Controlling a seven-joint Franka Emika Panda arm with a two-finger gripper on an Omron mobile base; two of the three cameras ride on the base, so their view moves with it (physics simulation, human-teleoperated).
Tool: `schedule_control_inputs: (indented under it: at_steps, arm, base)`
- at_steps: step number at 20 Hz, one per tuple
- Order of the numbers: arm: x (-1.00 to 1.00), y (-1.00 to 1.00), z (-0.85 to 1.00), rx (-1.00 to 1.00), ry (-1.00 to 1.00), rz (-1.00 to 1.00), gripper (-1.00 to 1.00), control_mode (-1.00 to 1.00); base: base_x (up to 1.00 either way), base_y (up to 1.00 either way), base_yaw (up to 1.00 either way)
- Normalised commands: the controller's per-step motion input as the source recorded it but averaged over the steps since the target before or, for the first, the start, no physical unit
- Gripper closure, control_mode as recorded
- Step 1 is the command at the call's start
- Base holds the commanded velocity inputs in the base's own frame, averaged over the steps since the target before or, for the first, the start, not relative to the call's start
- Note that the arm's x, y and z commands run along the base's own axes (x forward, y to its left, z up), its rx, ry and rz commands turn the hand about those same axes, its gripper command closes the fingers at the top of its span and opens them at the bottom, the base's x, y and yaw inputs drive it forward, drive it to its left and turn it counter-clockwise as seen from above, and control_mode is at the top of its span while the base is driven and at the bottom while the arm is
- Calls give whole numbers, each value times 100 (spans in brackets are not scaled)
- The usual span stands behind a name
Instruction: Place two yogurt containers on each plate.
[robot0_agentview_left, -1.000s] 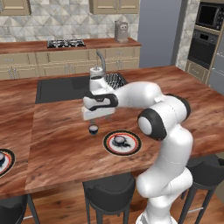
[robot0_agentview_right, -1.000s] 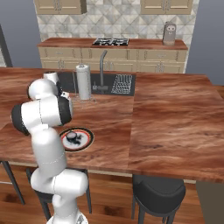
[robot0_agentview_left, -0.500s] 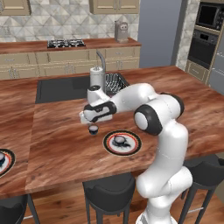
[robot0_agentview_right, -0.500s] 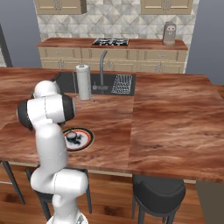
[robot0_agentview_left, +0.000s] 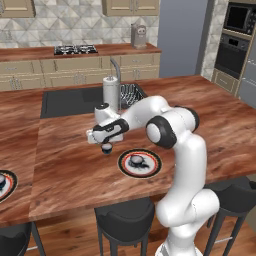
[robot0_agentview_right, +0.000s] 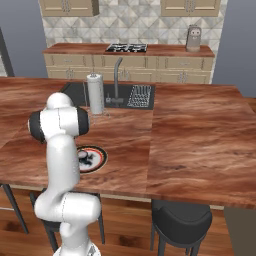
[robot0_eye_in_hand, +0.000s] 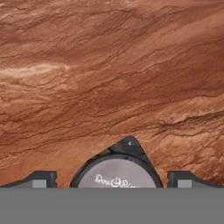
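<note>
Yogurt container (robot0_eye_in_hand: 116, 175), bottom centre of the hand view, stands on the wooden counter (robot0_eye_in_hand: 109, 65) between the spread, empty fingers (robot0_eye_in_hand: 38, 179). Probably light, rigid and smooth-walled; best pinched across its round sides below the pale lid.

Over the last second the arm folds in and drops. In the left base view the end effector (robot0_agentview_left: 106, 144), earlier hanging clear above the cup (robot0_agentview_left: 106, 148) at centre left of the frame, is now down over it, its wide-spread tips either side of the cup's top. The hand reads slightly lower and a touch further left in the frame than before. The elbow swings in: it now bulges at mid-frame, above and right of the plate (robot0_agentview_left: 139, 163), where a second ago it sat further right. In the right base view the shoulder and upper arm lean less to the left edge of the frame.
</note>
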Motion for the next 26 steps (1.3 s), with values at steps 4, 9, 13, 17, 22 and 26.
schedule_control_inputs:
  at_steps: [4,9,13,17,22,26]
  arm:
    - [24,7,-12,0,10,-7,-100,-100]
    - [14,1,-28,0,16,-6,-100,-100]
    - [-2,0,-15,0,5,-4,-100,-100]
    - [-13,8,0,0,0,-3,-100,-100]
    - [-22,7,0,0,0,-3,-100,-100]
    - [-34,0,-3,0,0,-5,-100,-100]
  base:
    - [0,0,0]
    - [0,0,0]
    - [0,0,0]
    - [0,0,0]
    - [0,0,0]
    - [0,0,0]
